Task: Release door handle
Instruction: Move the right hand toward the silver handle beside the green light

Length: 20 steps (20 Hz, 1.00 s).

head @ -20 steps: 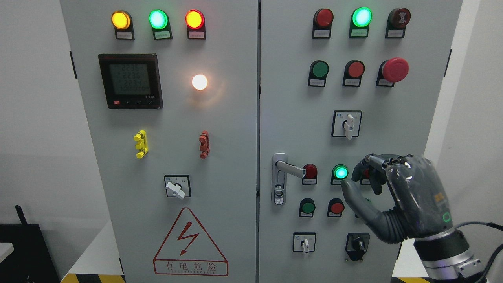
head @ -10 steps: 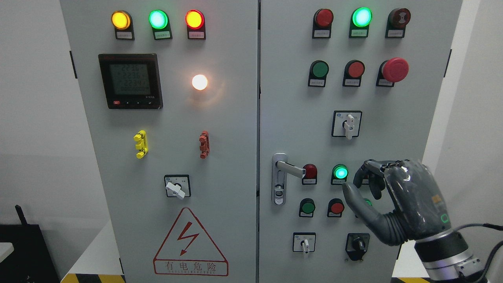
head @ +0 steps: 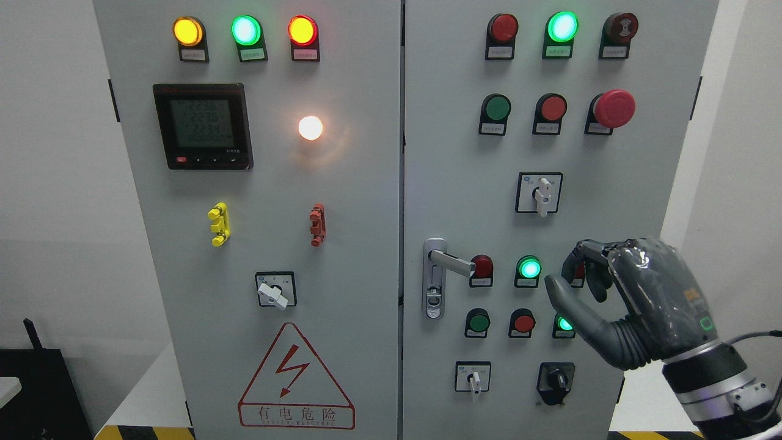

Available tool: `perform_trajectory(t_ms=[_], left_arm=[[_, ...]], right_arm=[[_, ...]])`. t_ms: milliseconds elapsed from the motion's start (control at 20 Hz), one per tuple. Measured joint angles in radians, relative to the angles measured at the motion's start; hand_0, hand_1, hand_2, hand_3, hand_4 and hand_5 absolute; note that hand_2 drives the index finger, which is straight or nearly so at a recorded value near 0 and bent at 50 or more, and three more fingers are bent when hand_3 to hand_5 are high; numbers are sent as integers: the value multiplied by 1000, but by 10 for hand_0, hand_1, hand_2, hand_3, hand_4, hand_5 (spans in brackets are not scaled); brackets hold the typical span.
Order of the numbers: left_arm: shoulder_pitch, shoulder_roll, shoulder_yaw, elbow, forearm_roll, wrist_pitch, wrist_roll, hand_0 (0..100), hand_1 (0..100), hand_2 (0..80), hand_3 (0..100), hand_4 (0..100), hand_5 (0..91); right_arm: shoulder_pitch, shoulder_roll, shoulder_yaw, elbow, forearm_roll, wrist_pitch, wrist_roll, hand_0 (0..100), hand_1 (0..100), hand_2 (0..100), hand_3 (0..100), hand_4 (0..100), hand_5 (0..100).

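Your right hand (head: 617, 305) hangs in front of the right cabinet door (head: 641, 183), fingers (head: 583, 260) loosely curled with the thumb apart, holding nothing. The door handle (head: 449, 261), a silver metal lever on a tall plate, sits well to its left by the seam between the doors, free, with open panel between them. The glossy grey hand covers part of a red button and a lit green one. Its wrist is cut off at the lower right corner.
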Motion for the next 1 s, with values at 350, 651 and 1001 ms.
perform_trajectory(t_ms=[350, 651, 1001], left_arm=[[0, 0, 0, 0, 0, 0, 0, 120, 389, 0, 0, 0, 0], [0, 0, 0, 0, 0, 0, 0, 120, 389, 0, 0, 0, 0], [0, 0, 0, 0, 0, 0, 0, 120, 389, 0, 0, 0, 0]], right_arm=[[-74, -27, 82, 0, -56, -1, 4, 521, 119, 456, 1000, 970, 991], [-112, -38, 125, 0, -158, -3, 11, 506, 165, 396, 1000, 969, 992], [-156, -46, 156, 0, -197, 49, 68, 503, 184, 438, 1000, 964, 993]])
